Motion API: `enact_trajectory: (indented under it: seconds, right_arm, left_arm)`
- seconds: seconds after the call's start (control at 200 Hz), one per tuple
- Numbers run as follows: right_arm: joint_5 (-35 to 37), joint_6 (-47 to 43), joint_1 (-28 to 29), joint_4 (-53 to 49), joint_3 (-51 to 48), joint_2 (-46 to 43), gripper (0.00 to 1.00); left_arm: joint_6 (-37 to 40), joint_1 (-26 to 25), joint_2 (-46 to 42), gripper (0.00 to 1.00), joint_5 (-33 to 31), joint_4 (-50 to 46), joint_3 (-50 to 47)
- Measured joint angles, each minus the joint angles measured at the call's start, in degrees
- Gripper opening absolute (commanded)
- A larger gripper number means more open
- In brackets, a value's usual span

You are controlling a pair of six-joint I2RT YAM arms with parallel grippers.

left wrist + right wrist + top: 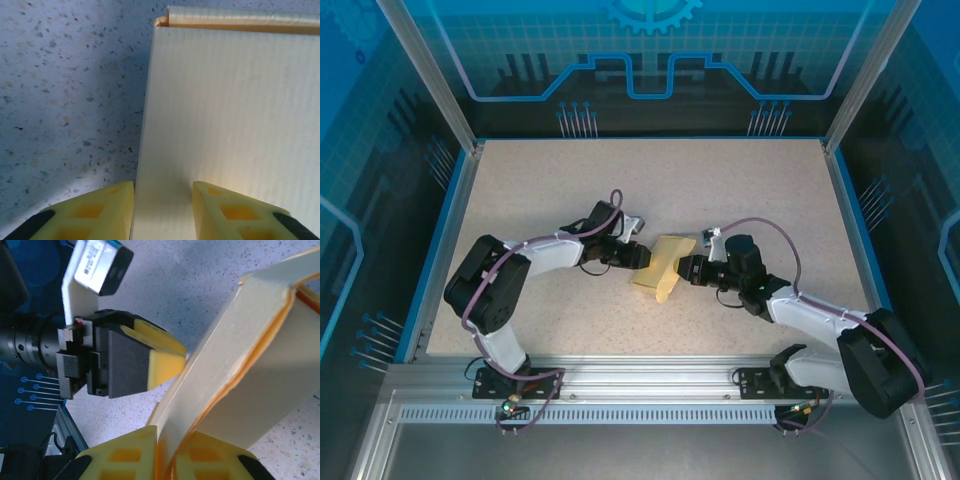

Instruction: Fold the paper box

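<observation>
The paper box [665, 264] is pale yellow card, partly folded, held up over the middle of the table between both arms. My left gripper [642, 257] meets it from the left. In the left wrist view a flat panel of the paper box [225, 100] fills the gap of the left gripper [163, 186] and runs on behind the right finger. My right gripper [683, 268] comes from the right. The right gripper [172, 436] is shut on a folded edge of the paper box [250, 335], with layered card between its pads. The left fingertips are at the box's left face.
The speckled table [620, 180] has a blue rim [440, 240] on its sides. An aluminium rail [640, 385] runs along the near edge by the arm bases. Transparent panels and frame posts [425, 70] enclose the back and sides.
</observation>
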Motion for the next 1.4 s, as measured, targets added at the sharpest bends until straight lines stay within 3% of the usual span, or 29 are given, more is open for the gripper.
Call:
enact_trajectory:
  seconds: [0.85,1.401]
  right_arm:
    - [5.29,1.36,0.59,-1.88,1.60,-0.44,0.13]
    - [10.75,2.84,2.78,-3.37,3.10,0.24,0.22]
  left_arm:
    - [-1.73,-3.08,0.50,0.39,0.85,-0.46,2.08]
    - [-1.84,-3.08,2.08,0.39,0.85,-1.05,3.76]
